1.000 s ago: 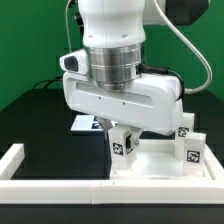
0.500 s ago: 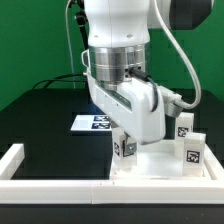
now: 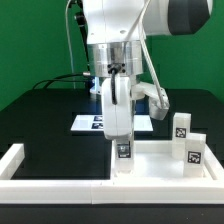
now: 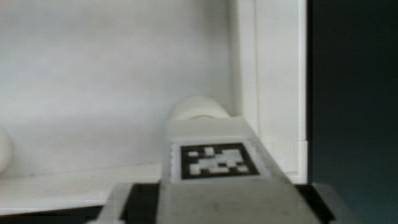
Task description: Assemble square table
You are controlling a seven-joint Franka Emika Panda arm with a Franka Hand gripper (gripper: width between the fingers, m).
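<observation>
Black table (image 3: 40, 115) carries everything under me; a long white low wall (image 3: 30, 165) frames its near edge and the exterior view's left; the marker board (image 3: 88, 123) lies flat farther back, tags up; the white square tabletop (image 3: 160, 160) sits on the black just inside the wall

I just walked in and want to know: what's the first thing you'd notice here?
The big white robot arm fills the middle, reaching straight down. Its end effector holds a short white leg with a black-and-white tag upright over the square tabletop. Two more tagged legs stand on the exterior view's right, and the marker board lies behind.
</observation>
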